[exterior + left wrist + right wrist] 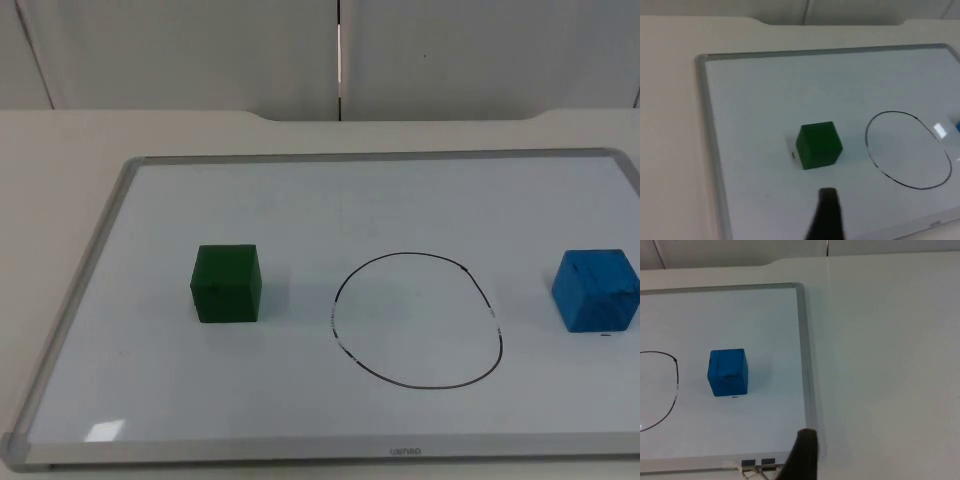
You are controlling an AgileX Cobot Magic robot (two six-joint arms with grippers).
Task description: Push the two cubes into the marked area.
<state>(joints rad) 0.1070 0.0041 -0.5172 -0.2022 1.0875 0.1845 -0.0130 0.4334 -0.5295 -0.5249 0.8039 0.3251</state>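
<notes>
The left gripper (826, 215) shows as one matte black fingertip above the whiteboard (300, 200), and whether it is released or clenched cannot be told. The green cube (818, 145), a matte block with crisp edges, sits just beyond that fingertip, apart from it. The right gripper (802, 452) also shows as a single black fingertip, over the board's metal edge by two small binder clips (754, 466); its state cannot be told either. The blue cube (728, 372), its faces scuffed with darker marks, lies well apart from that tip, further in on the board.

In the top view the glossy, silver-framed whiteboard lies on the pale table (60, 160). A hand-drawn black ring (417, 319), roughly oval, marks the area between the cubes; the green cube (227, 283) and blue cube (596, 289) both lie outside it.
</notes>
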